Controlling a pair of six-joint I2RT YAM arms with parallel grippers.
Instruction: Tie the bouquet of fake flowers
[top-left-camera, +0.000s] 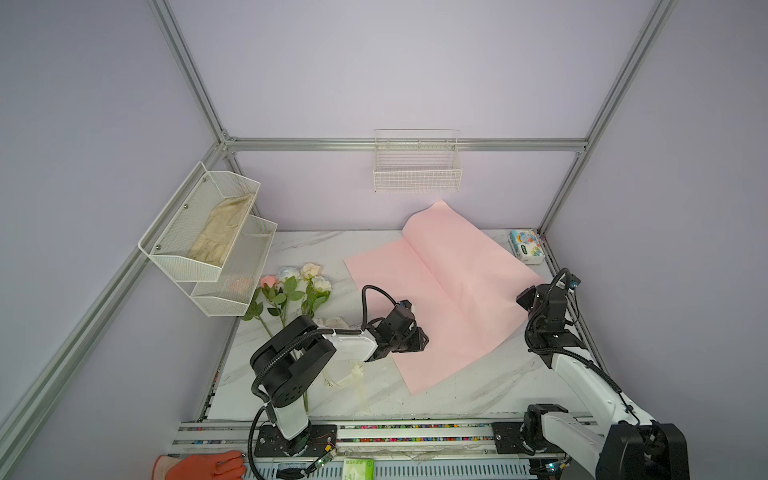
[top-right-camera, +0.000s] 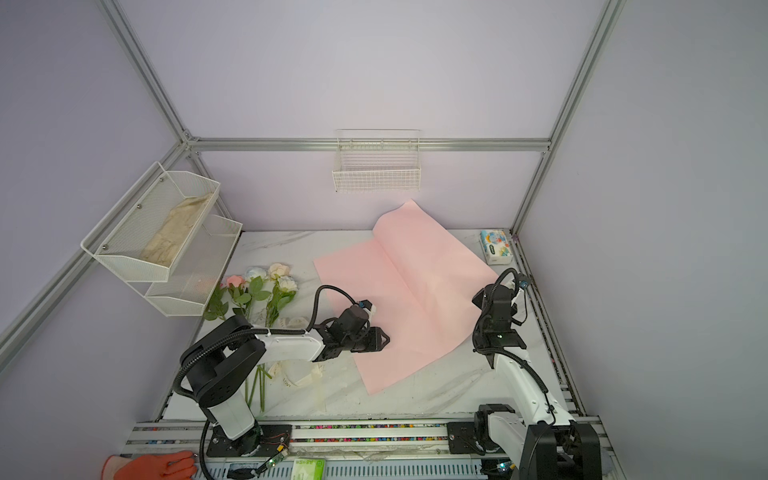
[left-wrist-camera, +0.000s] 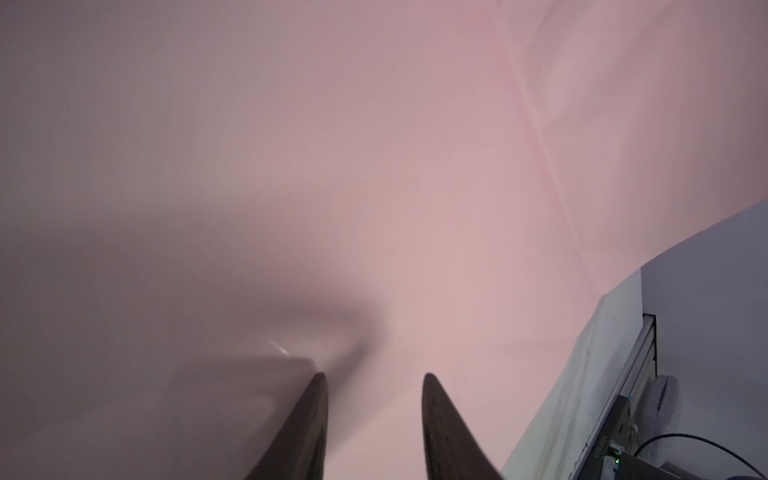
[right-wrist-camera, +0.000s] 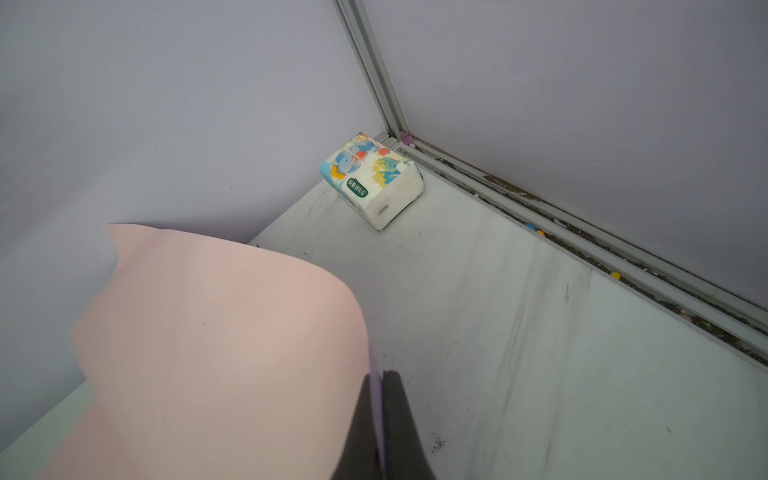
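The bouquet of fake flowers lies loose at the table's left: pink, white and pale blue roses, with green stems running under the left arm. A large pink paper sheet covers the middle, its far corner curled up the back wall. My left gripper hovers low over the sheet's left part, fingers apart with nothing seen between them. My right gripper is shut on the sheet's right edge, and the pink paper sheet bulges upward beside it.
A cream lettered ribbon lies under the left forearm. A tissue pack sits in the back right corner. A white mesh shelf hangs on the left wall, a wire basket on the back wall. An orange glove rests on the front rail.
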